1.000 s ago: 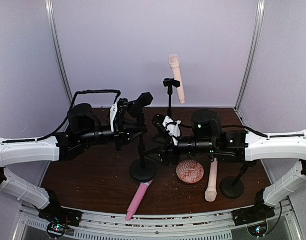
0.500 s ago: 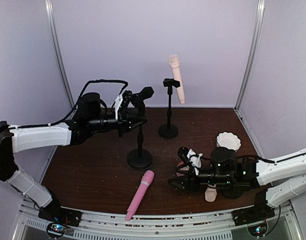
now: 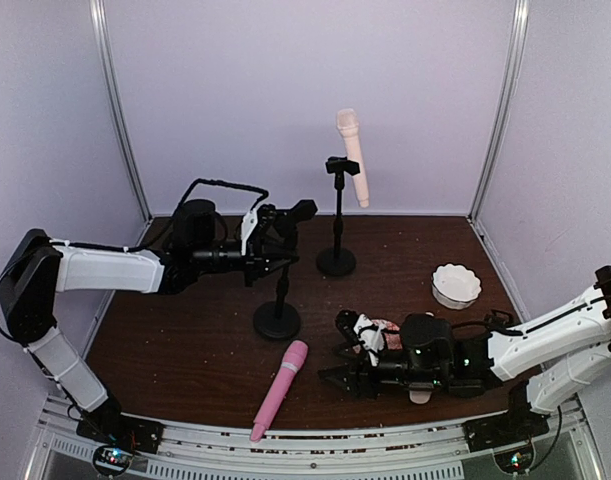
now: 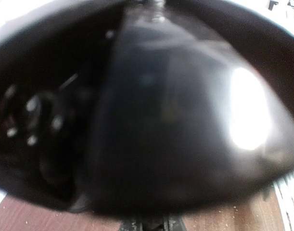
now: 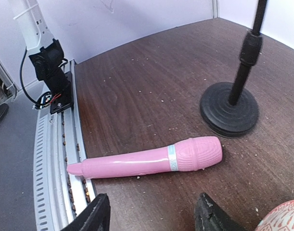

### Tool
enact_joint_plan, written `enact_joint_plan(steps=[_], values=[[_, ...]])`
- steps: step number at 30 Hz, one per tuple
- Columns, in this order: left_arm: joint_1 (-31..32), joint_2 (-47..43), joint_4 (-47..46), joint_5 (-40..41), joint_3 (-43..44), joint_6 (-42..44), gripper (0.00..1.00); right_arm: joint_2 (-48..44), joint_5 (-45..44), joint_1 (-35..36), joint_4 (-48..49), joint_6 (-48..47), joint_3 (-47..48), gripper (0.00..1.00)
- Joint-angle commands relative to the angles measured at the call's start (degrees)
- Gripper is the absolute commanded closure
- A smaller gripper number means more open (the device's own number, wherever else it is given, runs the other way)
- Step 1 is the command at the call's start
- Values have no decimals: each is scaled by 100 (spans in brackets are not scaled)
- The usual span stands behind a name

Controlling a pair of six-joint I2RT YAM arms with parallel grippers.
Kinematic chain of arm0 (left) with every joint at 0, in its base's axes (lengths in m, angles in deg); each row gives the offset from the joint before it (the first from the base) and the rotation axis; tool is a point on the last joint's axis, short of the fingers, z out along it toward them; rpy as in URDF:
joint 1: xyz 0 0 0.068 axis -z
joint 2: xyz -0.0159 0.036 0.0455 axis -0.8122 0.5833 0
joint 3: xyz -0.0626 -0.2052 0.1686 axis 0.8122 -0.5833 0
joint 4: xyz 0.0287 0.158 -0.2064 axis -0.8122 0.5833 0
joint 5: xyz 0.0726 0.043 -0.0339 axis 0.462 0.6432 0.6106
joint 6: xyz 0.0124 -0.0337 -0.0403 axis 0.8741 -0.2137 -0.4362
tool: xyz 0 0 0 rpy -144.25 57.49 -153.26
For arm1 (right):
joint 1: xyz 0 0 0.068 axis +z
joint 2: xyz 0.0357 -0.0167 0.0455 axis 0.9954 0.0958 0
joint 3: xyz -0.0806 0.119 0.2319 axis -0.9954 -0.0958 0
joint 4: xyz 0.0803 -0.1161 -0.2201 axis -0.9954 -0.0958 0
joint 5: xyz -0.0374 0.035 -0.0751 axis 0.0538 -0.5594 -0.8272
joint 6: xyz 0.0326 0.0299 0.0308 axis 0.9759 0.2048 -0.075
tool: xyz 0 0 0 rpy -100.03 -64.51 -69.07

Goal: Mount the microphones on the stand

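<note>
**A:** Start on the left. What has the left gripper (image 3: 281, 232) got?

**B:** I cannot tell. From above, its fingers are up at the top of the near stand (image 3: 277, 320), right by the black clip (image 3: 301, 211). It is black on black there, so the gap between them is lost. Its own camera shows only a dark blurred mass (image 4: 151, 120) across nearly the whole view, with a sliver of brown table at the bottom.

**A:** And the pink microphone (image 3: 278, 390)?

**B:** It lies flat on the table, touched by neither gripper. In the right wrist view it lies crosswise just ahead of the fingertips (image 5: 96, 216). Its head is toward the near stand's base and its tail is out over the metal rail (image 5: 55, 159).

**A:** Further along?

**B:** The far stand (image 3: 336, 262), well beyond both pairs of fingers, carries a peach microphone (image 3: 352, 160) in its clip, head up and leaning.

**A:** The right gripper (image 3: 340, 352)?

**B:** It is low over the table, with its fingers spread wide and nothing between them.

**A:** What is hidden there?

**B:** The patterned dish (image 3: 385, 326) just behind the fingers is partly covered, and the wrist view cuts it to a corner. The second peach microphone (image 3: 418, 396) lies under the right arm, with only one pale end showing. The white dish (image 3: 455, 286) stands farther back, in full view.
</note>
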State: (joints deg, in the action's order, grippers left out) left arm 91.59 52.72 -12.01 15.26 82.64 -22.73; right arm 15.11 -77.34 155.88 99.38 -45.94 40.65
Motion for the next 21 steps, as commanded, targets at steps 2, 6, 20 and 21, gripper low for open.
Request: enact_joint_plan(steps=[2,6,20,21], values=[[-159,343,-775,-142,437,210,100,44,-199,184,23,-185,268,39],[-226,517,-876,-149,492,199,100,76,-192,184,-14,-179,302,39],[-282,54,-712,747,-232,595,2,-138,-379,184,111,-156,124,39],[-278,-33,-553,772,-289,601,2,-176,-400,184,137,-159,87,39]])
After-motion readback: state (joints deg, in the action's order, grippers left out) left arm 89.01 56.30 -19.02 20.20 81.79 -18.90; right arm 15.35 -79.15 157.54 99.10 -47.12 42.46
